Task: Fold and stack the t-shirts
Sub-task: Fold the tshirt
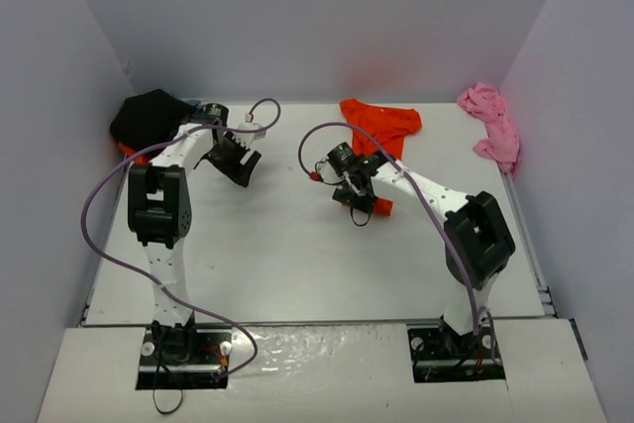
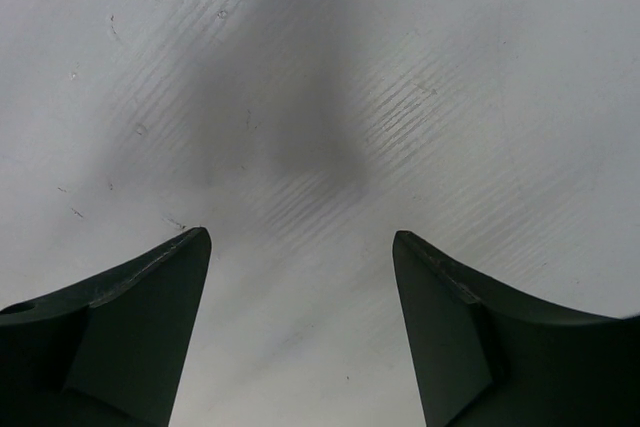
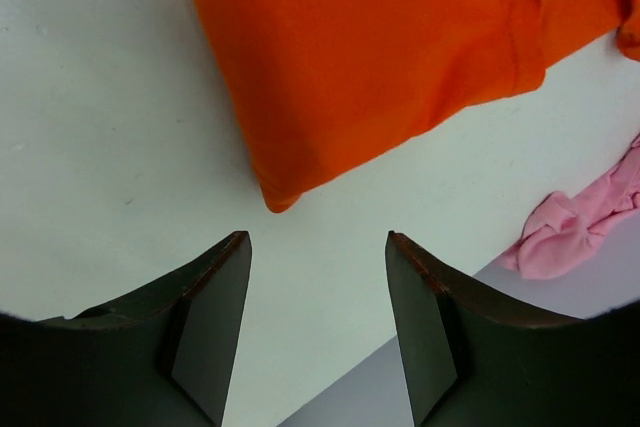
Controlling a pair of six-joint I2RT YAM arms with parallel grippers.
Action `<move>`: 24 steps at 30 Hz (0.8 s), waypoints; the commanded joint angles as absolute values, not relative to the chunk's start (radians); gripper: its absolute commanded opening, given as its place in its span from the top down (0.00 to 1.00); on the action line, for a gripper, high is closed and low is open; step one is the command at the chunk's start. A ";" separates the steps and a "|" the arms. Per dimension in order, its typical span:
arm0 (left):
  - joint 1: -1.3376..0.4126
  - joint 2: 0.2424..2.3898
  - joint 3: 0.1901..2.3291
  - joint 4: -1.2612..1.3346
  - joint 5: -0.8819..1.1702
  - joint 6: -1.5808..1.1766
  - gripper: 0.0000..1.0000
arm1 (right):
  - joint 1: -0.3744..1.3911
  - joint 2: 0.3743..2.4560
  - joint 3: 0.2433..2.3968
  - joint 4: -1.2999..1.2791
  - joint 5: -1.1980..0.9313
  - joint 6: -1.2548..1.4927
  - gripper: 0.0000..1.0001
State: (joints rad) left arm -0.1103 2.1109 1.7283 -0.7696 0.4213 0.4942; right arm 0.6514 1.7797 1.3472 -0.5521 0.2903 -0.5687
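Black t-shirt point(image 1: 149, 116) only overhead, orange t-shirt point(image 3: 380, 57) close up from right wrist

- The crumpled black cloth t-shirt point(image 1: 149, 116) lies in the far left corner of the flat white table point(image 1: 297, 264), with a bit of bright orange-red cloth point(image 1: 124, 149) at its near left edge.
- The spread bright orange-red cloth t-shirt point(image 1: 381, 126) lies at the far edge, right of the middle.
- The bunched pink cloth t-shirt point(image 1: 490, 126) lies in the far right corner.
- My left gripper point(image 1: 238, 167) hangs over bare table, right of the black one.
- My right gripper point(image 1: 359, 200) hangs just before the spread t-shirt, apart from it.
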 commanded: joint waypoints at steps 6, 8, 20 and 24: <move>-0.114 2.030 1.742 -0.752 0.428 0.496 0.28 | 0.645 1.891 1.405 -0.525 0.232 -0.538 0.47; -0.115 2.039 1.744 -0.749 0.429 0.494 0.26 | 0.645 1.915 1.414 -0.525 0.219 -0.538 0.47; -0.115 2.103 1.782 -0.758 0.432 0.486 0.25 | 0.632 2.065 1.476 -0.515 0.203 -0.552 0.48; -0.114 2.102 1.775 -0.757 0.426 0.493 0.25 | 0.638 2.079 1.449 -0.520 0.189 -0.555 0.98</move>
